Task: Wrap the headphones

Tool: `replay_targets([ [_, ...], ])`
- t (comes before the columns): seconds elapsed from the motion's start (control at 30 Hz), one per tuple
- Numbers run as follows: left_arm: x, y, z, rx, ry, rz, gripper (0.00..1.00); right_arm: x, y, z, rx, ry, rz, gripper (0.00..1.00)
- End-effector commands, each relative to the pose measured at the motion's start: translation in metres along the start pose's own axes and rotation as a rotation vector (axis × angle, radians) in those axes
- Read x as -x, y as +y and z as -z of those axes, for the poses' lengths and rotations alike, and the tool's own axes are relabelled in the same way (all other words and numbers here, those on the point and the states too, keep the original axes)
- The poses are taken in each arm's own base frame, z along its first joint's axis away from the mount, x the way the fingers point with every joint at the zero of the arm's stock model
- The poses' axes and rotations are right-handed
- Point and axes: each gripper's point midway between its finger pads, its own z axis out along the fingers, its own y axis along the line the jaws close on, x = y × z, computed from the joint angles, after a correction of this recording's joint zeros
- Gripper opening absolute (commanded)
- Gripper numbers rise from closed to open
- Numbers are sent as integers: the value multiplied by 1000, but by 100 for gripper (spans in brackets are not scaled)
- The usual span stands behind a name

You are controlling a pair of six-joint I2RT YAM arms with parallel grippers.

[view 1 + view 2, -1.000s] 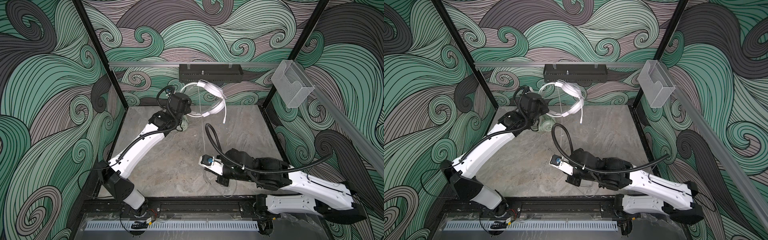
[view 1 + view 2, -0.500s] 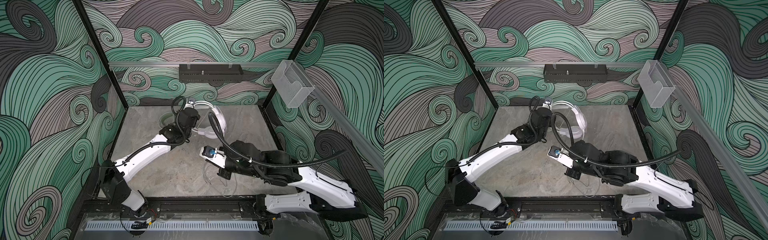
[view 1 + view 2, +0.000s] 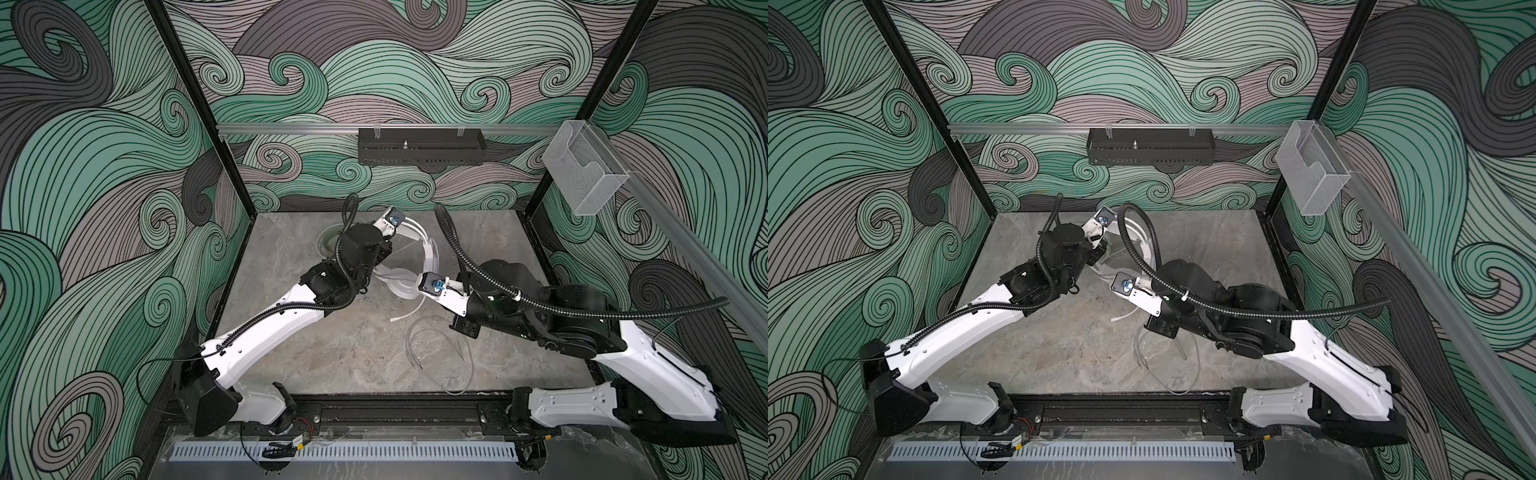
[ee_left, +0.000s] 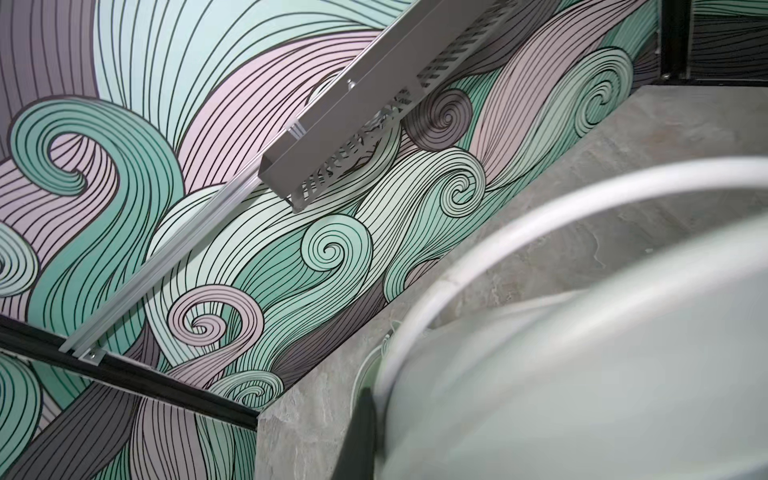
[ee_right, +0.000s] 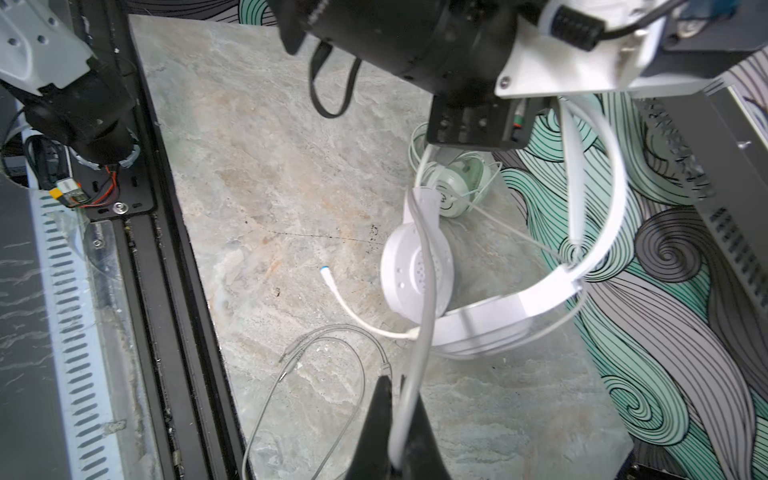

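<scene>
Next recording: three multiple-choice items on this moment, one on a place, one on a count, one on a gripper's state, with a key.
1. Where is the pale mint green over-ear headset? A. Clamped in the right gripper. B. On the grey stone-look table, at its far side. C. Outside the enclosure.
2. How many headsets are in view? A. One. B. Two. C. Three.
3. The right gripper is: A. open over bare table. B. shut on the mint earcup. C. shut on a pale thin cable.
Key: 1 B, it lies on the table beyond the white over-ear headset. 2 B, only mint and white show. 3 C, the cable passes between its closed jaws.
</scene>
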Motion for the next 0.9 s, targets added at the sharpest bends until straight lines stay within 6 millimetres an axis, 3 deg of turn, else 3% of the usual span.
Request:
replay_targets([
  [0.0, 15, -8, 24, -147, -57, -5, 0, -2, -13, 3, -52, 32, 64, 0],
  [0.17, 9, -18, 47, -267, -44, 23, 0, -3, -31, 4, -116, 55, 102, 0],
  [0.37, 3, -11, 67, -291, -47, 115, 0, -14, -47, 2, -160, 91, 102, 0],
  [0.5, 7, -8, 80, -328, -62, 186, 0, -10, -60, 4, -182, 37, 47, 0],
  [0.7, 11, -3, 88, -350, -71, 302, 0, -5, -65, 1, -189, -2, 23, 0],
  [0.87, 16, 5, 96, -362, -97, 400, 0, -12, -74, 4, -219, -24, -31, 0],
])
